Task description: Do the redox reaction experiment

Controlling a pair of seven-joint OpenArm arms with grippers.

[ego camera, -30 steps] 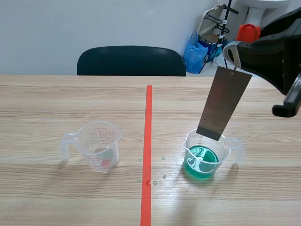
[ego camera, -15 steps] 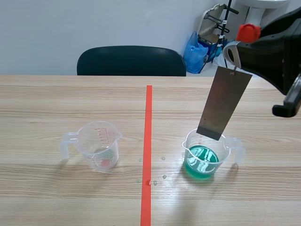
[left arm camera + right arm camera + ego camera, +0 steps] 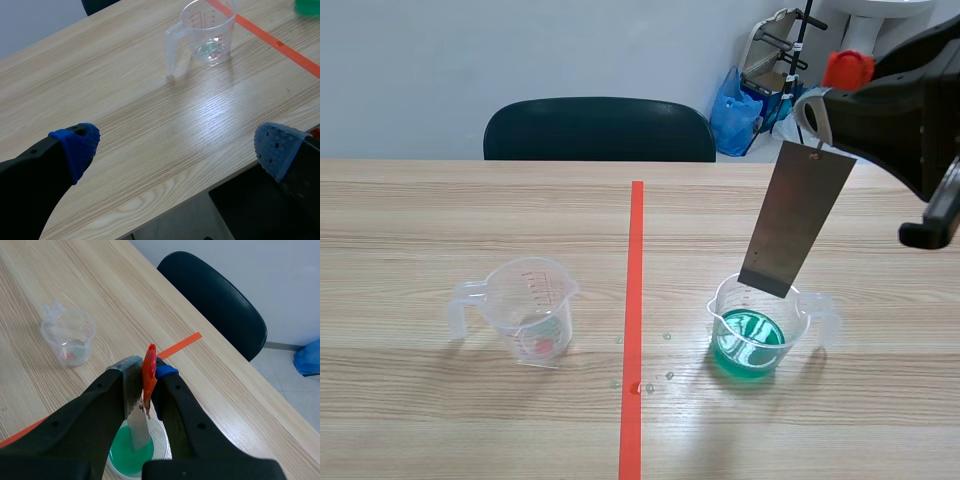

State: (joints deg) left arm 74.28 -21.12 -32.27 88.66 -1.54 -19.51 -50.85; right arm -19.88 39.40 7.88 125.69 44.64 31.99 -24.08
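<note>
Right tool (image 3: 142, 377): clamped on metal plate (image 3: 796, 220), long axis near-upright, lower end directly over green-liquid cup (image 3: 757, 335), seemingly not yet dipped. Left tool (image 3: 175, 147): jaws apart, well away.

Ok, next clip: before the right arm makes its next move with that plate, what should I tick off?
1. Right claw shut on the metal plate: ok.
2. Plate hanging over the green beaker, not off to one side: ok.
3. Plate's lower end dipped in the green liquid: cannot tell.
4. Beaker upright: ok.
5. Left claw open and well clear of the clear cup: ok.
6. Wood dry around the beaker: not ok, droplets lie beside it.
</note>
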